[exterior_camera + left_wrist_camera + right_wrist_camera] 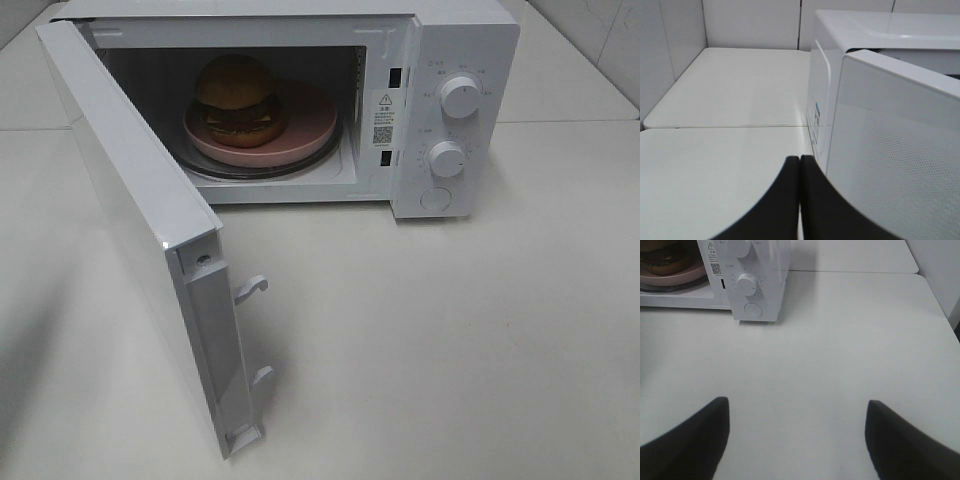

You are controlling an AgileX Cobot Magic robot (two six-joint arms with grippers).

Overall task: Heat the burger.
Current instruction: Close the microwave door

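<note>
Pinched empty, our left gripper [799,165] sits just behind the door [900,150] to shut in the burger [237,95]; right gripper [797,405] gapes empty.

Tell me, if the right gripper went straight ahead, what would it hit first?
Probably nothing: the right gripper, open, faces bare table; the microwave sits off to one side, though depth is unclear.

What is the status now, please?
Left jaws shut, right jaws open, both empty. Burger on pink plate inside microwave. Door wide open, not yet closed.
</note>
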